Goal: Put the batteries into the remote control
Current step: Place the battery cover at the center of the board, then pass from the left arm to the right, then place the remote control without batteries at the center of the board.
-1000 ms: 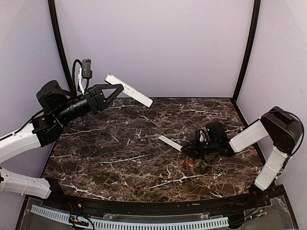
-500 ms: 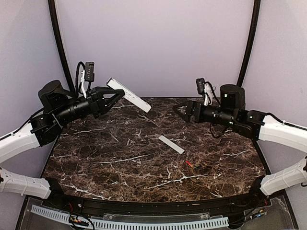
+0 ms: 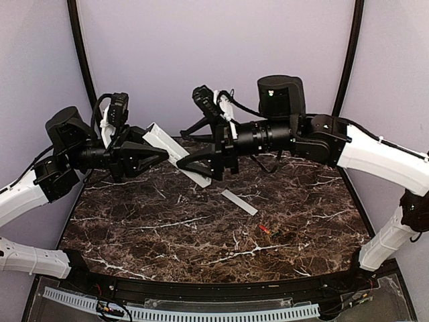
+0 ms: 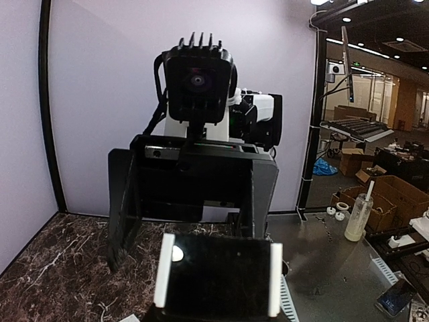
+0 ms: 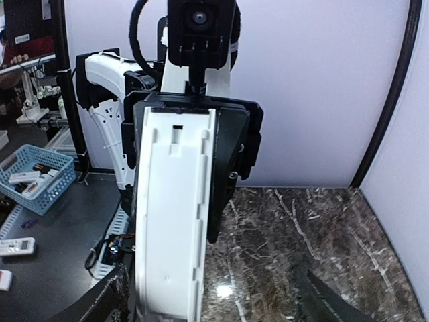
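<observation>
My left gripper (image 3: 159, 155) is shut on the remote control (image 3: 199, 177), a long white bar held tilted above the table's back left. My right gripper (image 3: 192, 150) is open, with its fingers either side of the remote's free end and not closed on it. The right wrist view shows the remote (image 5: 173, 221) lengthwise with its battery slot facing the camera, close to my left finger (image 5: 100, 303). The left wrist view shows its dark end (image 4: 216, 275). The red battery (image 3: 264, 229) and the dark battery (image 3: 275, 233) lie on the table at front right.
A thin flat white cover plate (image 3: 239, 202) lies on the dark marble table (image 3: 147, 228), mid-table. Black corner posts stand at the back left (image 3: 82, 60) and back right (image 3: 347, 67). Lavender walls close in the back and sides.
My right arm has swung from the right side to the middle and brought its open gripper around the remote's free end. My left arm has shifted and turned the remote a little.
</observation>
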Available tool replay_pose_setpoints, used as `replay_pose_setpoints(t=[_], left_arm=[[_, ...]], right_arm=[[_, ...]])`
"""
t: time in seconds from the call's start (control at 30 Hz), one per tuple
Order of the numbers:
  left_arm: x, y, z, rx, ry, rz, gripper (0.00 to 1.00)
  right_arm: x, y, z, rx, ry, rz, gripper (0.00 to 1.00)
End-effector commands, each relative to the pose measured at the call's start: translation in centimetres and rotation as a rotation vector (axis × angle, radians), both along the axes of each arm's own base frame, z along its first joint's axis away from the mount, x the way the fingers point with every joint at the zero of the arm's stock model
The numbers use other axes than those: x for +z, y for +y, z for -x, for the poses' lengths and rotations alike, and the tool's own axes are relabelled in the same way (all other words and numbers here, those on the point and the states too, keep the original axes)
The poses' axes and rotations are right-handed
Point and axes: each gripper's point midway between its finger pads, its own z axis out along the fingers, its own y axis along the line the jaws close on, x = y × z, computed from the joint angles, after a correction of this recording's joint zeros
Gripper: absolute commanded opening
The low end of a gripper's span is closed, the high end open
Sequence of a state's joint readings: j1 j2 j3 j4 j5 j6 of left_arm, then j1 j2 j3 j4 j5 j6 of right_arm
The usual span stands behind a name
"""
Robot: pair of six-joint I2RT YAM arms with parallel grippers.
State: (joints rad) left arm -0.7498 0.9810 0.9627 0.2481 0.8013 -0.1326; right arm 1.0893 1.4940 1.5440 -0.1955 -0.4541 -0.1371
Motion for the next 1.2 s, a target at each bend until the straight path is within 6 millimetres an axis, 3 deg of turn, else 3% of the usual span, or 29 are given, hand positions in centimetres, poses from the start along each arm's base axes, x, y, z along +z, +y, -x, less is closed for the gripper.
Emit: replay_pose_setpoints(t=[0.0, 0.1, 0.27, 0.33, 0.4, 0.43, 0.5, 0.57, 0.6, 0.63, 0.7, 0.77, 0.93, 1.17], left_arm=[[0.7, 0.3, 1.4, -0.057, -0.055, 0.004, 0.00], [0.6, 0.3, 1.4, -0.050, -0.053, 0.002, 0.00], [0.3, 0.4, 1.2, -0.033, -0.051, -0.005, 0.00], [0.3, 0.4, 0.6, 0.001, -0.042, -0.008, 0.04], [0.6, 0.7, -0.8, 0.093, -0.017, -0.001, 0.68], [0.6, 0.8, -1.5, 0.137, -0.007, 0.005, 0.91], [1.0, 2.0, -4.1, 0.316, 0.004, 0.044, 0.98], [1.7, 5.3, -8.3, 0.633, 0.034, 0.113, 0.99], [2.0, 6.5, -8.9, 0.702, 0.044, 0.139, 0.99], [2.0, 8.5, -10.6, 0.855, 0.059, 0.160, 0.99], [1.6, 10.6, -12.0, 1.004, 0.064, 0.148, 0.99], [0.2, 11.5, -13.1, 1.093, 0.075, 0.088, 0.99], [-2.1, 11.0, -14.1, 1.119, 0.101, 0.005, 0.99], [-3.3, 10.5, -14.6, 1.115, 0.100, -0.040, 0.99]], right_arm=[[-0.6, 0.9, 1.6, 0.038, -0.030, 0.088, 0.72], [-1.3, 1.4, 1.6, 0.033, -0.008, 0.113, 0.54], [-1.6, 1.6, 1.2, -0.009, 0.037, 0.114, 0.07], [-1.8, 1.6, 0.5, -0.053, 0.076, 0.119, 0.00], [-2.7, 1.4, -0.9, -0.140, 0.127, 0.149, 0.00], [-4.0, 1.0, -2.5, -0.230, 0.151, 0.194, 0.00], [-7.6, -0.1, -5.6, -0.415, 0.264, 0.289, 0.00], [-12.9, -1.9, -8.1, -0.610, 0.346, 0.430, 0.00], [-15.7, -2.7, -8.6, -0.672, 0.387, 0.507, 0.00], [-18.5, -3.1, -8.4, -0.700, 0.438, 0.581, 0.00], [-22.9, -3.2, -7.3, -0.705, 0.541, 0.690, 0.00], [-26.8, -3.1, -6.4, -0.711, 0.605, 0.769, 0.00], [-32.6, -3.9, -5.4, -0.738, 0.615, 0.902, 0.00], [-37.2, -4.9, -4.3, -0.736, 0.604, 1.009, 0.00]])
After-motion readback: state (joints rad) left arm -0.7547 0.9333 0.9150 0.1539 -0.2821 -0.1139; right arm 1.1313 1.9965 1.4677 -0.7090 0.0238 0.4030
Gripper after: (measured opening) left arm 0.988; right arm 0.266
